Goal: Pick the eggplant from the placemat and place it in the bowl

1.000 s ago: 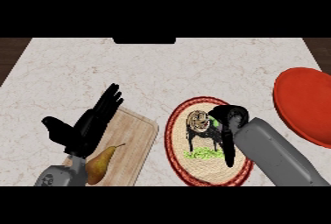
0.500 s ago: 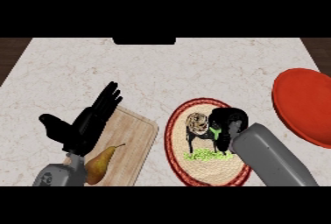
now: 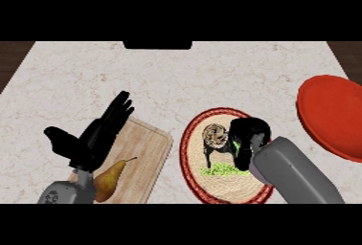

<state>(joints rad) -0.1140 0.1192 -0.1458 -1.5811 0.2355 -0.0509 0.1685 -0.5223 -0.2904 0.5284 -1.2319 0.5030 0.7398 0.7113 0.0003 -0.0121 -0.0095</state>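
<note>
A: What is the right hand (image 3: 249, 136) doing?

B: It sits over the round woven placemat (image 3: 212, 191), black fingers curled downward on the mat's right half. A sliver of green shows at the fingers, but I cannot tell whether that is the eggplant or part of the mat's print.

A: So where is the eggplant?

B: It is not plainly visible. If it is there, the curled hand hides it, on the placemat. The fingers are closed, yet what they close on I cannot say.

A: Describe the mat.

B: An oval of pale straw weave with a red braided rim. Its centre carries a printed picture: a dark animal figure above a green patch.

A: And the bowl?

B: The red bowl (image 3: 332, 115) is smooth and glossy, at the right edge of the speckled marble counter (image 3: 184, 76), well apart from the hand.

A: The other hand?

B: The left hand (image 3: 92, 139) rests open, fingers straight, over the left edge of a light wooden cutting board (image 3: 145, 148) with rounded corners. A yellow-brown pear (image 3: 109, 177) lies on that board, stem pointing up and right.
</note>
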